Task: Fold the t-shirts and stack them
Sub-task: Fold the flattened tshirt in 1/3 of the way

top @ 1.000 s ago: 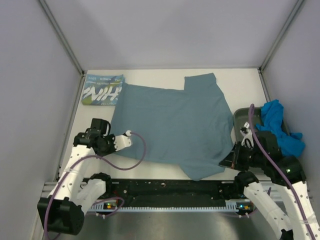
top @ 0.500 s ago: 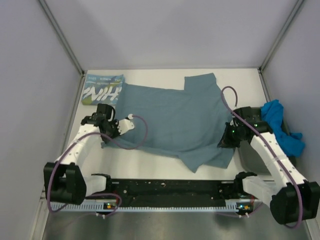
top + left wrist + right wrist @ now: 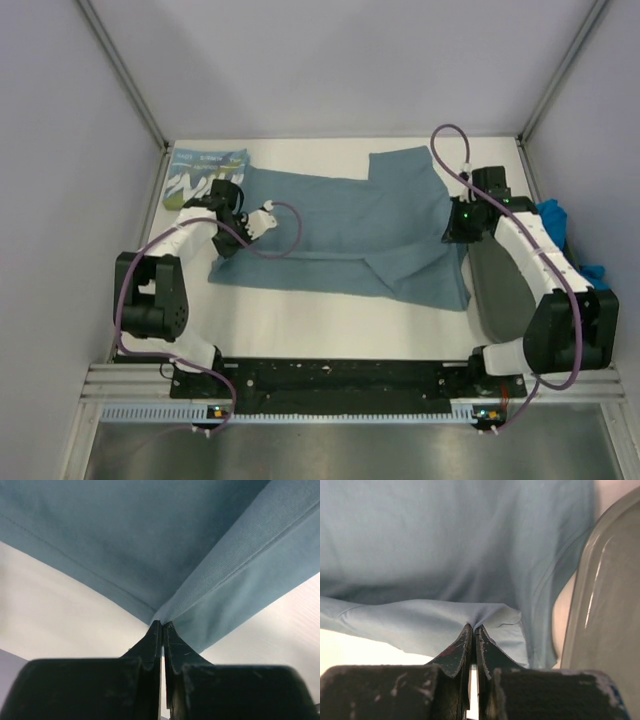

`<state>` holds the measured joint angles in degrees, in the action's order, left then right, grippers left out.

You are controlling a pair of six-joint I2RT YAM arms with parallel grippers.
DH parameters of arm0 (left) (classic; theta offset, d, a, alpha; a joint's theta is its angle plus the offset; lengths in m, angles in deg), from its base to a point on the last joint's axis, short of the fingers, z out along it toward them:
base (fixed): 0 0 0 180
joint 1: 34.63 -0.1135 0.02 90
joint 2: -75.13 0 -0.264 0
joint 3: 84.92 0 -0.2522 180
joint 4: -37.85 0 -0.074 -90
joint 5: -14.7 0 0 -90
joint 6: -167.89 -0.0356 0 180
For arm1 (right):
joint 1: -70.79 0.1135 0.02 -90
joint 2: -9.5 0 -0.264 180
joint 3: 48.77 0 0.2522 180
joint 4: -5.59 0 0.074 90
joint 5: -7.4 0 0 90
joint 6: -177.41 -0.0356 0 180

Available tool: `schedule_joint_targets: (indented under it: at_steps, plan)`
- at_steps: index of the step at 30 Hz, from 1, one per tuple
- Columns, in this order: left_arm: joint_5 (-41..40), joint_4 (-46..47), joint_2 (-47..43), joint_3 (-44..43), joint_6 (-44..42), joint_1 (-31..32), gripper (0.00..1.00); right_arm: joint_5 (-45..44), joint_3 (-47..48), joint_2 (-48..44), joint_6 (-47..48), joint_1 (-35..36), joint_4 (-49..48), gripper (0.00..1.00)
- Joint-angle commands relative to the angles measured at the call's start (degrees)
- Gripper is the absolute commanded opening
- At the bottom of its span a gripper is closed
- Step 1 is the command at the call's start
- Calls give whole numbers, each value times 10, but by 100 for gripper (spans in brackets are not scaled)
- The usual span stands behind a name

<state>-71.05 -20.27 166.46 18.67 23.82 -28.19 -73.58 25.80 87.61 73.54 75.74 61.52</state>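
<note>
The plain slate-teal t-shirt (image 3: 340,225), a soft matte knit, lies across the white desk (image 3: 330,330) with its near part doubled back in a long fold. The left claw (image 3: 162,626) is pressed together on a stitched hem corner. The right claw (image 3: 472,628) pinches a puckered edge beside the smooth grey-green tray (image 3: 605,605). The folded NIH-lettered t-shirt (image 3: 205,178) sits far left, and a crumpled bright blue t-shirt (image 3: 553,215) lies by the tray.
</note>
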Motion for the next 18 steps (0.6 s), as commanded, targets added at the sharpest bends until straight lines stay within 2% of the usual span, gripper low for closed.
schedule_joint_targets:
  at_steps: [1,11,15,18]
  plan:
    - [-13,15,17,-26,13,6,0,-25,47,23,46,-18,-10,0]
    - [-82,59,39,-48,10,8,0,-50,87,86,53,-19,1,0]
    - [-97,73,53,-47,3,10,0,-23,103,105,55,-18,4,0]
    - [-116,88,66,-47,3,11,5,-10,100,114,60,-19,5,0]
